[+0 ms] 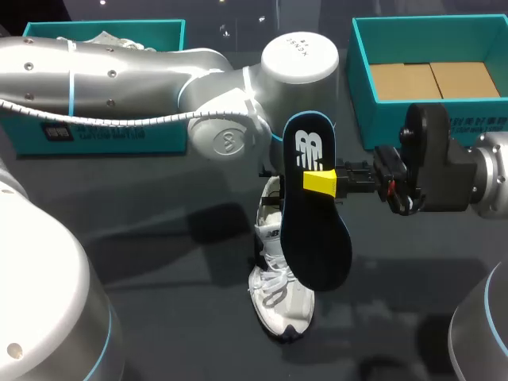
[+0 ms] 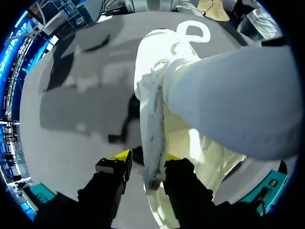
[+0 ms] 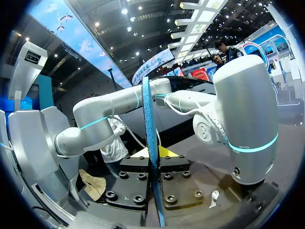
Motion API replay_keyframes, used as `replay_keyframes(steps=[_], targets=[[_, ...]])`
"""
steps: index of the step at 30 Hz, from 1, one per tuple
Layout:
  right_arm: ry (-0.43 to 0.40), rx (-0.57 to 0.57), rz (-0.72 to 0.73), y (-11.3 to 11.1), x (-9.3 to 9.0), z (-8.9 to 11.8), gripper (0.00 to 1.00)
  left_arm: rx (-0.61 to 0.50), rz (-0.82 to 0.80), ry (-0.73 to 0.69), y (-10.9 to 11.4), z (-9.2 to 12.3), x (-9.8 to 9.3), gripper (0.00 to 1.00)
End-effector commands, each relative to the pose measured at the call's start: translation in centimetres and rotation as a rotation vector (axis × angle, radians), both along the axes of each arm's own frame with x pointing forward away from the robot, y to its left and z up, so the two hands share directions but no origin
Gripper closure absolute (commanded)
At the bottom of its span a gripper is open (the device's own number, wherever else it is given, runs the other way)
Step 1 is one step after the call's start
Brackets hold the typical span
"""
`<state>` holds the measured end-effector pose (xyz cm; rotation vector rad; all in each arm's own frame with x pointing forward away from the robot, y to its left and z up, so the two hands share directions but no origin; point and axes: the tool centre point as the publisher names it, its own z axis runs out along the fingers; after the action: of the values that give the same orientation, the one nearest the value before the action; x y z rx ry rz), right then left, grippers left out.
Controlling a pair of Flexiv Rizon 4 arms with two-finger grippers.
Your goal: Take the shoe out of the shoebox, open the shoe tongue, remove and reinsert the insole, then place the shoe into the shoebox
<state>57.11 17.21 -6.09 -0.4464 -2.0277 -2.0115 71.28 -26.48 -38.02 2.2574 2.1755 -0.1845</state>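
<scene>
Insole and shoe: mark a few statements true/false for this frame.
1. The right pincer grips the insole. True.
2. The shoe sits in the right box. False: the shoe is on the table, and the right box shows only its cardboard floor.
3. The left pincer is shut on part of the shoe's upper. True.
4. The insole lies flat on the table. False: it is held up in the air over the shoe.
5. The right pincer is open. False: it is shut on the insole.
</scene>
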Motion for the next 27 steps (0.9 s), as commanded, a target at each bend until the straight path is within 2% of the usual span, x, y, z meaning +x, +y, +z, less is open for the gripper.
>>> replay_keyframes(steps=[1, 2, 3, 9, 18, 27], targets=[[0.0, -0.004, -0.012, 0.5, -0.4, 0.3, 1.0, -0.026, 0.006, 0.018, 0.0, 0.6, 0.6, 0.17], [0.0, -0.004, -0.012, 0.5, -0.4, 0.3, 1.0, -0.039, 0.01, 0.026, 0.1, 1.0, 0.7, 0.05], [0.0, -0.004, -0.012, 0.5, -0.4, 0.3, 1.0, -0.057, 0.014, 0.029, 0.2, 1.4, 0.8, 0.0], [0.0, -0.004, -0.012, 0.5, -0.4, 0.3, 1.0, -0.184, 0.037, 0.041, 1.1, 5.0, 1.4, 0.0], [0.0, -0.004, -0.012, 0.5, -0.4, 0.3, 1.0, -0.431, 0.093, 0.04, 2.5, 10.9, 1.7, 0.0], [0.0, -0.004, -0.012, 0.5, -0.4, 0.3, 1.0, -0.671, 0.128, 0.018, 2.1, 16.5, 2.2, 0.0]])
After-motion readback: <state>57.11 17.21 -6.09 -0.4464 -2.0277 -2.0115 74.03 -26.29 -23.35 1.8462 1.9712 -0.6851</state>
